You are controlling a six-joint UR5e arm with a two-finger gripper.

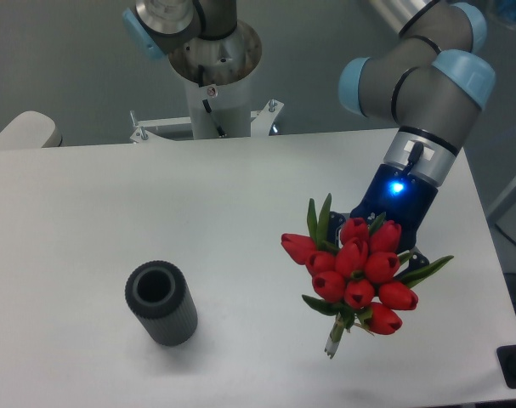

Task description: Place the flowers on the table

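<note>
One bunch of flowers (356,270), one vase (161,303), two arms. I count about ten red tulip heads, packed tight, with green leaves poking out and pale stems pointing down toward six o'clock. The bunch hangs over the white counter (198,212), out at four o'clock, the vase at eight. The hand (392,246) is behind the blooms; it grips them.

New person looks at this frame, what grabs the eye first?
The red flowers, held up at right-centre over the white table, blooms toward the camera and stems hanging down. Right behind them is the hand with a blue light glowing on its dark body; its fingers are hidden by the bunch. At lower left a dark grey ribbed vase stands empty.
</note>
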